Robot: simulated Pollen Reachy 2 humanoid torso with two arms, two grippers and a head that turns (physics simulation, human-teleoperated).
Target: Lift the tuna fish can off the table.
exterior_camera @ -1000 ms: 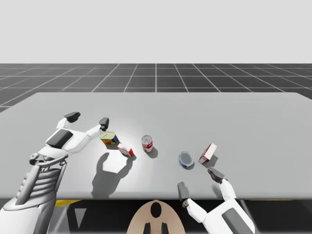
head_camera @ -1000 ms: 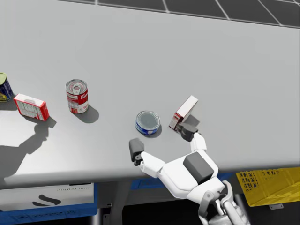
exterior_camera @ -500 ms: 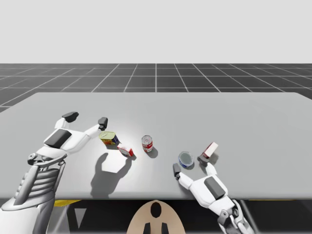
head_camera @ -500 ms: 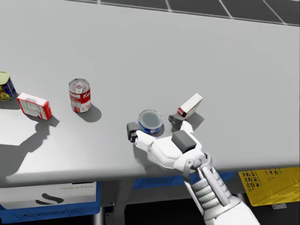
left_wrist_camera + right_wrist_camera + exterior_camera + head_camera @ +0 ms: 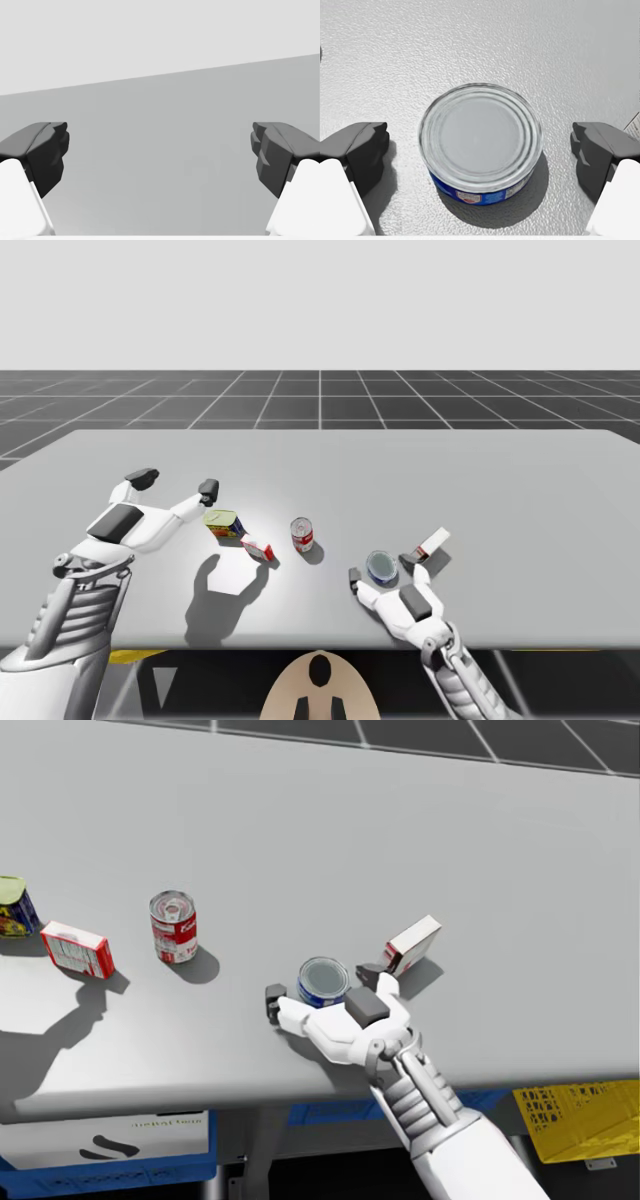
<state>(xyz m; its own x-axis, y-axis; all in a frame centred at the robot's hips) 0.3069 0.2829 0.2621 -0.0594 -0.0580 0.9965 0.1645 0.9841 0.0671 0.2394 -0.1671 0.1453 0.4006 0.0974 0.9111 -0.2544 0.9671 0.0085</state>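
flat blue tuna can with silver lid [image 5: 481, 150] sits upright on the grey worktop [image 5: 500, 480], near the white-and-red box [image 5: 412, 944]. right gripper [image 5: 381, 570]: fingers spread open, one on either side of the can, neither touching. can axis vertical, so grip across the rim. left gripper [image 5: 160, 155] fingers also open, well apart from the can. right arm takes it.

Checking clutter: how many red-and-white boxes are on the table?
2. One box lies right of the blue can, by my right end effector; the other box left of the red can, near the yellow-blue can.
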